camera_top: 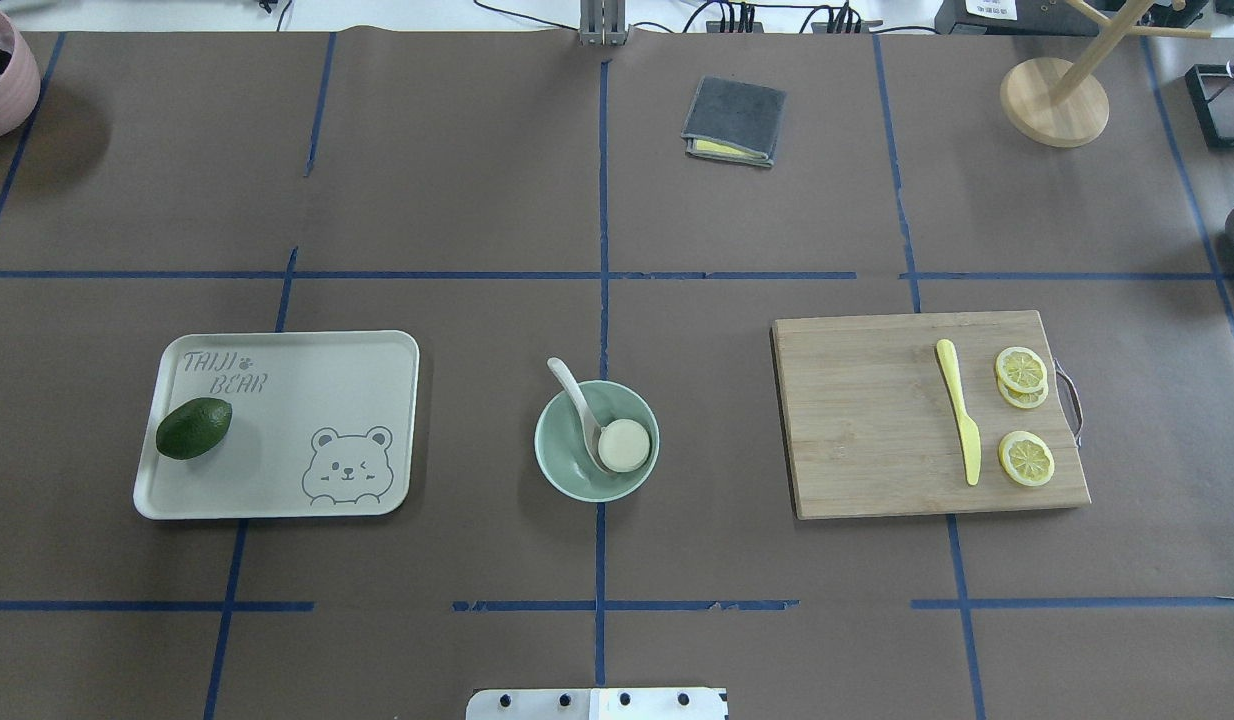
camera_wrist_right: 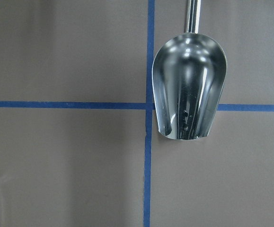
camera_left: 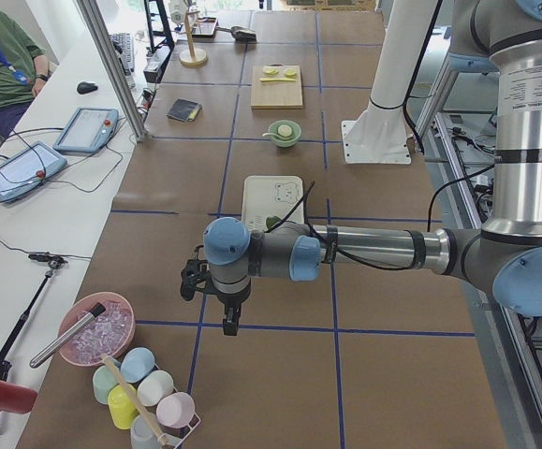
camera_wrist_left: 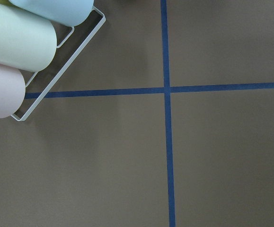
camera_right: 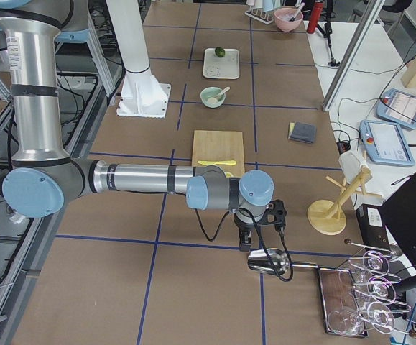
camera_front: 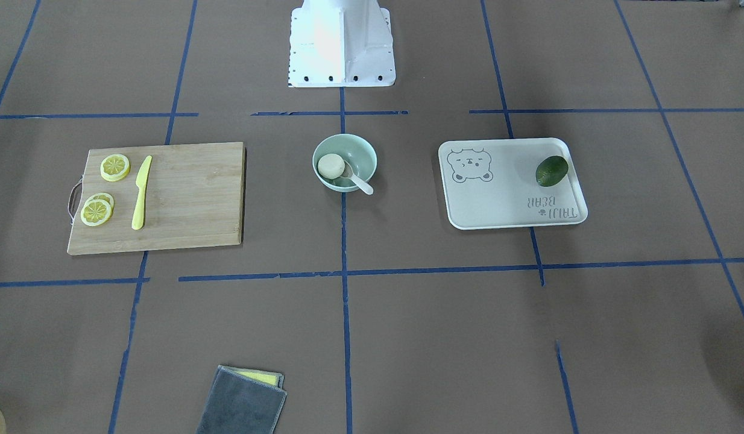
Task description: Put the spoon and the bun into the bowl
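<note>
- table [camera_top: 457,200]: brown paper cover, blue tape grid
- mint bowl [camera_top: 560,468]: centre, sits over a tape line
- pale tray [camera_top: 307,390]: robot's left of bowl, well apart
- wooden cutting board [camera_top: 857,420]: robot's right of bowl
- folded grey cloth [camera_top: 734,118]: far side, yellow layer under it
- round wooden stand base [camera_top: 1054,103]: far right corner
- metal scoop [camera_wrist_right: 189,94]: lies beside a tape crossing
- white wire cup rack [camera_wrist_left: 56,75]: left end
- white robot base plate [camera_front: 342,60]: robot's edge, centred
</note>
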Motion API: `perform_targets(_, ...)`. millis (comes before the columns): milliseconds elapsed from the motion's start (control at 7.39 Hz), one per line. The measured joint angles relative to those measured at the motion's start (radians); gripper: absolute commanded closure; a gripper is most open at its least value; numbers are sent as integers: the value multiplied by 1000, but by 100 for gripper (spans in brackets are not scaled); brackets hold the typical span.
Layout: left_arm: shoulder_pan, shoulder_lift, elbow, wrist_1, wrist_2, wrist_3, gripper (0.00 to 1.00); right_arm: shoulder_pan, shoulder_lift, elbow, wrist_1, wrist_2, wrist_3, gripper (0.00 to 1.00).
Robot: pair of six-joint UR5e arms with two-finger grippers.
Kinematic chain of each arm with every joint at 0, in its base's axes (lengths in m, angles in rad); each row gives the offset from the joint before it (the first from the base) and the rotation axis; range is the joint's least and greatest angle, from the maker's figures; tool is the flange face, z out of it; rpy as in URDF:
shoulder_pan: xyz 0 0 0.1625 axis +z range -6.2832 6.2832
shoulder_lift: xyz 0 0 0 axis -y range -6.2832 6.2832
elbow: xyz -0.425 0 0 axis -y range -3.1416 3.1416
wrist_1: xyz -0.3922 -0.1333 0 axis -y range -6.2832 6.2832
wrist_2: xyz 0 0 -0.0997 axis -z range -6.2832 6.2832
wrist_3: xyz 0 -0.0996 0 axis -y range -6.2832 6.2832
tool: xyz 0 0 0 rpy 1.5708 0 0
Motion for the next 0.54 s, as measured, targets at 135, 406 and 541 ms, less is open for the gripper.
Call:
perform_targets(135,0,1,1,0,-3,0,0,0,-2,-2,15,0,2,0)
perform_targets(406,0,1,2,0,-4,1,0,0,-6,-4,33,0,3,0)
perform_targets(541,0,1,2,0,-4,1,0,0,-7,-4,35,1,3,0)
